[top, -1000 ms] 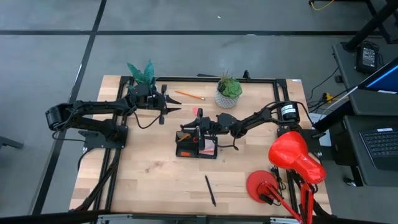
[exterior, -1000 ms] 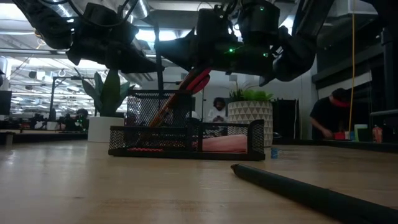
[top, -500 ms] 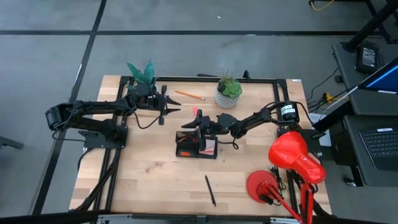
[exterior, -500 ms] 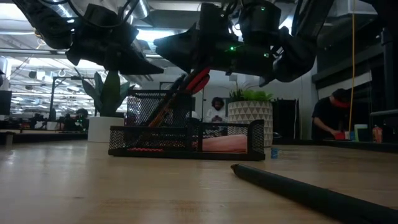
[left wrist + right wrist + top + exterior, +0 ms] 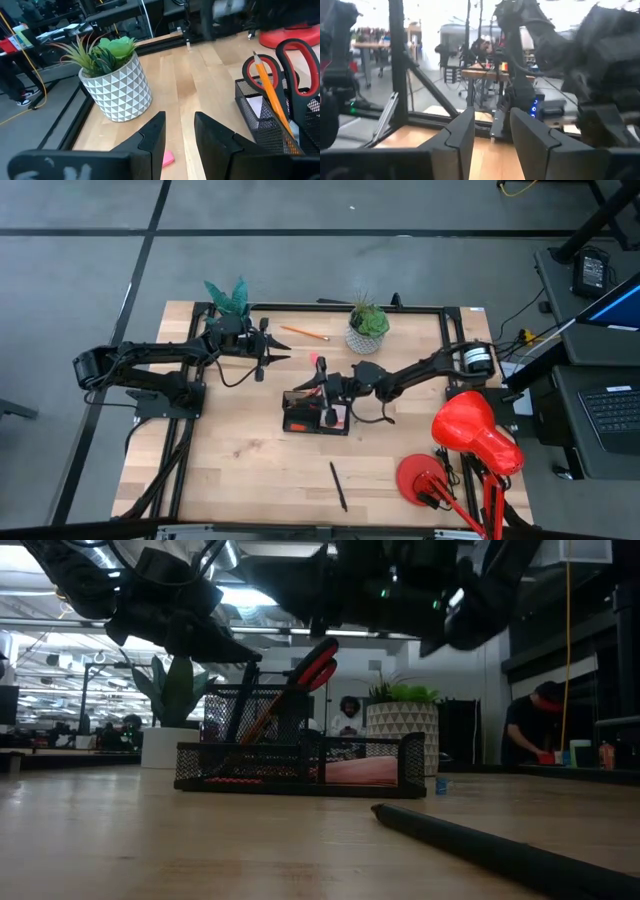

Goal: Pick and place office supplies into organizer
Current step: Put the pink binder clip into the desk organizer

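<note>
One right hand (image 5: 322,387) empty, just above scissors (image 5: 327,412)

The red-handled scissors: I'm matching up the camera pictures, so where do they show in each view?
High view: red-handled scissors stand in the black organizer, mid-table.
Low view: red handles stick up above the organizer's mesh.
Left wrist view: at the right edge, beside an orange pencil.
Right wrist view: not in it.
Shared landmark: the organizer.

No text, label, brand, number or sign can be read anywhere in these views, neither on the table's things nor in the room behind.
</note>
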Tool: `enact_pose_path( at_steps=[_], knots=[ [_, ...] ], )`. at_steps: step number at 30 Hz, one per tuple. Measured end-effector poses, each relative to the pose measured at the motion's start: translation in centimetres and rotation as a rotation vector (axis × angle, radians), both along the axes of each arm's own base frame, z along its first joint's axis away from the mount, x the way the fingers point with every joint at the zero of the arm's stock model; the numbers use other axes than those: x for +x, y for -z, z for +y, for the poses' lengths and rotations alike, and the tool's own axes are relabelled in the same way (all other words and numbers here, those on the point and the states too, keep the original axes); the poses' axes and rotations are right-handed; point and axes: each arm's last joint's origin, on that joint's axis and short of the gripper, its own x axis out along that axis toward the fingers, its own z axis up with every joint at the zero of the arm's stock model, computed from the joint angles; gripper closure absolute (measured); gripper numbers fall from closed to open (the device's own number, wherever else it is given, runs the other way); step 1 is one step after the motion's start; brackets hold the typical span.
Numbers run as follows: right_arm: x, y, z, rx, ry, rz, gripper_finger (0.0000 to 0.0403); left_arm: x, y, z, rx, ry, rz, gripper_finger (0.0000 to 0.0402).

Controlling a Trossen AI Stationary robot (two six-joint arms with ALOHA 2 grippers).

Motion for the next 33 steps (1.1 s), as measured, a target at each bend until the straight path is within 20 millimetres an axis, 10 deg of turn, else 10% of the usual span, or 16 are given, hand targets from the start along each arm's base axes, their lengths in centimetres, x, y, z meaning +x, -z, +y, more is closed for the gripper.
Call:
enact_pose_path(
  at_steps=[12,19,33],
  knots=[
    [-2.4,-5.1,-2.0,-0.050,0.187,0.150,0.0298,-0.3,1.5,-0.8,-0.054,0.031,0.158,0.0304],
    [-2.7,-5.2,-4.2,-0.090,0.254,0.168,0.0392,-0.3,1.6,-0.6,0.049,-0.062,0.215,0.0304],
    [-3.7,-4.2,-8.1,-0.120,0.344,0.227,0.0400,-1.2,3.6,-2.1,-0.206,-0.126,0.438,0.0304]
  ],
)
